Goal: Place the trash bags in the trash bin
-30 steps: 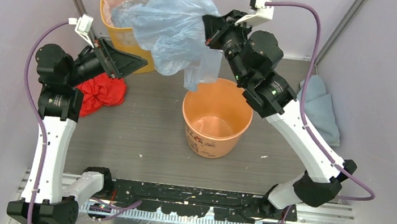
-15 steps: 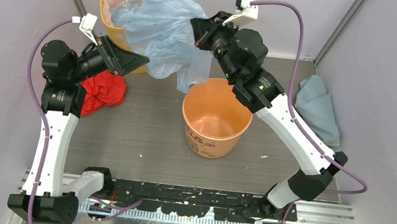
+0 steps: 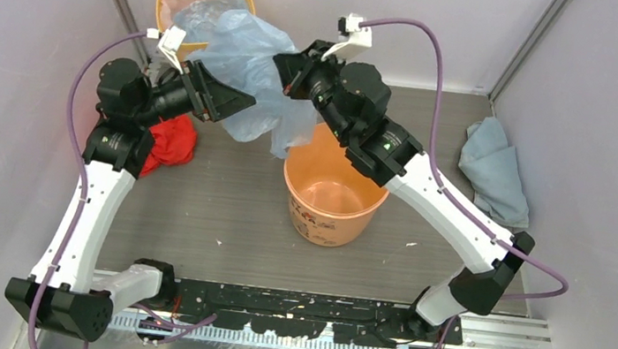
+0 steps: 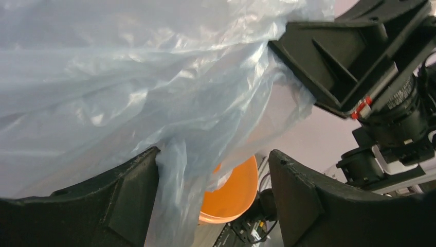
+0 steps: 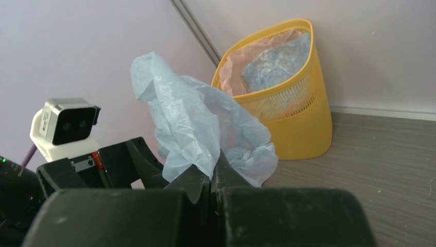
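The pale blue trash bag [image 3: 249, 56], pinched in the closed right fingers [image 5: 198, 180] and straddled by the open left fingers [image 4: 128, 190], is suspended beside the orange trash bin's [image 3: 333, 204] far-left rim.

Seen from the right wrist, the blue trash bag [image 5: 190, 118] masks the lower left side of the yellow bin [image 5: 303, 118]. The fold it is clamped by is buried between the pressed-together fingers of the right gripper [image 5: 210, 167]. From overhead, the same bag covers the yellow bin's front wall and near rim. The right arm's wrist hides the far rim of the orange trash bin [image 3: 335, 187], whose printed mark [image 3: 310, 224] is too small to read. The red cloth [image 3: 175, 138] lies partly behind the left arm. From the left wrist, the film screens the left part of the orange trash bin. The spread fingers of the left gripper [image 4: 213, 154] are cut off by the bottom edge.
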Robot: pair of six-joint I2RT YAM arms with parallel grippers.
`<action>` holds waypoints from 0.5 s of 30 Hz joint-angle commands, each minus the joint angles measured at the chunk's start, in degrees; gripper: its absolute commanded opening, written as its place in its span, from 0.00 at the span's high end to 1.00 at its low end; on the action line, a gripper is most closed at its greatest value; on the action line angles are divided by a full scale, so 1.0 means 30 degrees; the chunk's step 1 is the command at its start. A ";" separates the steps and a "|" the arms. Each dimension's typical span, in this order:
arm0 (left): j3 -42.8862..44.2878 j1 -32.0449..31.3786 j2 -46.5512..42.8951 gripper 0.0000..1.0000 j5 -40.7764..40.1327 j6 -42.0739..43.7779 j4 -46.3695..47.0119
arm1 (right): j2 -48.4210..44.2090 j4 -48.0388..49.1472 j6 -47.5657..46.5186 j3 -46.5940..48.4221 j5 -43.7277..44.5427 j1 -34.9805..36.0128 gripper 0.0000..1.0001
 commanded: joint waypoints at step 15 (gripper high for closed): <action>0.3296 -0.0432 -0.0466 1.00 0.1841 0.2790 -0.3019 | -0.5149 -0.4477 -0.0485 -0.0040 -0.0881 0.0360 0.77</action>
